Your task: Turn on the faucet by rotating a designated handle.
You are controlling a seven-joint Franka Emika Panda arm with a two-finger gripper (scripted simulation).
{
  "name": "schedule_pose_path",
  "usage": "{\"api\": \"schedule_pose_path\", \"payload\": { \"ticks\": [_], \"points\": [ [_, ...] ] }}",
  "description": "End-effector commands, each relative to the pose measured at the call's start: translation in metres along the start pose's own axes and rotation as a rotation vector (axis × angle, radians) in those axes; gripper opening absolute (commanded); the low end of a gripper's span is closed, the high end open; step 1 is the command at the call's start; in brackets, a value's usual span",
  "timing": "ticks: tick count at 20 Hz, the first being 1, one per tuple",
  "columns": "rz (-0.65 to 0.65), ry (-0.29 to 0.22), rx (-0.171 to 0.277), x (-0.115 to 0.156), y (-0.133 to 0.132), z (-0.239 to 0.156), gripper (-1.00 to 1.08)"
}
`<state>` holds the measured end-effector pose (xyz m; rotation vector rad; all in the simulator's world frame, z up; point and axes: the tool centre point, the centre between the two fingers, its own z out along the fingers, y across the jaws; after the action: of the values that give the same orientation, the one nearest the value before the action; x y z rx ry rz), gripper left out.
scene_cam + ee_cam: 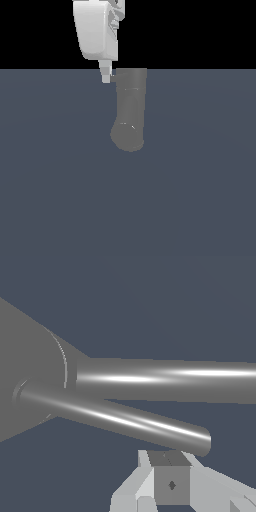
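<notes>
Where the handle [120, 418] juts out, the gripper [106, 77] hangs just beside.

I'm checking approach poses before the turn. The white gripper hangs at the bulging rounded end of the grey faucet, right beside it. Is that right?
Not quite. In the exterior view the gripper hangs at the flat end of the faucet, the end farthest from the bulging rounded one. It is right beside it, as you say; whether the fingers touch the handle can't be told.

A count of the scene

We count one faucet [130, 112], two rods [115, 418] jutting from its end, and one gripper [106, 78] on one arm.
</notes>
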<state>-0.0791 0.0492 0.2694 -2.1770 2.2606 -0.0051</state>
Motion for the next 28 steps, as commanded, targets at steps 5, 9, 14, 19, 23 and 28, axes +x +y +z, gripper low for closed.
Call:
{"api": "schedule_pose_path", "payload": {
  "ticks": [5, 9, 14, 19, 23, 28],
  "points": [
    [0.025, 0.001, -0.002, 0.051, -0.001, 0.0, -1.0],
    [0.029, 0.0, -0.003, 0.077, -0.001, 0.0, -1.0],
    [0.034, 0.0, -0.004, 0.109, -0.002, 0.0, -1.0],
    [-0.013, -0.001, -0.005, 0.085, -0.008, 0.0, -1.0],
    [-0.008, -0.001, -0.005, 0.096, -0.017, 0.0, -1.0],
    [-0.001, 0.0, -0.005, 0.11, -0.027, 0.0, -1.0]
  ]
}}
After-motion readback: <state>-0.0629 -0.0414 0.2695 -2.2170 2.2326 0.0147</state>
